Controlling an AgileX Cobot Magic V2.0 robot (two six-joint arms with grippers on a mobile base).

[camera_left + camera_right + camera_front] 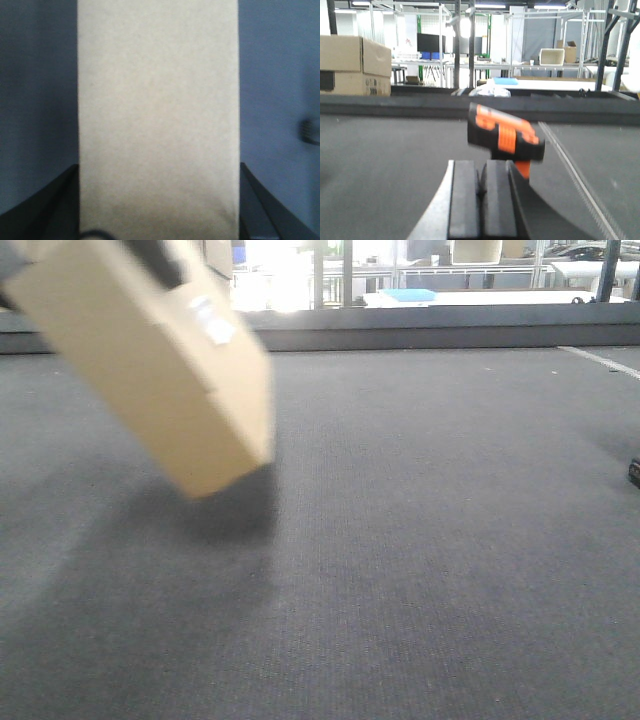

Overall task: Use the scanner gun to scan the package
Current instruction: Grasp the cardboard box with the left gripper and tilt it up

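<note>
- My left tool clamps the tilted package; turn its label toward the scanner.
- Right tool: grip I cannot tell; aim squarely at the label.

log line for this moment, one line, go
left gripper: shut on package | package: tilted, white label showing | right gripper: scanner gun just ahead, grip unclear

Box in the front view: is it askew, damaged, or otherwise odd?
Yes, askew. The box is steeply tilted in the left end effector, its lowest corner close to the mat; contact is unclear. It is blurred; no damage shows. The scanner in the right end effector looks normal.
</note>
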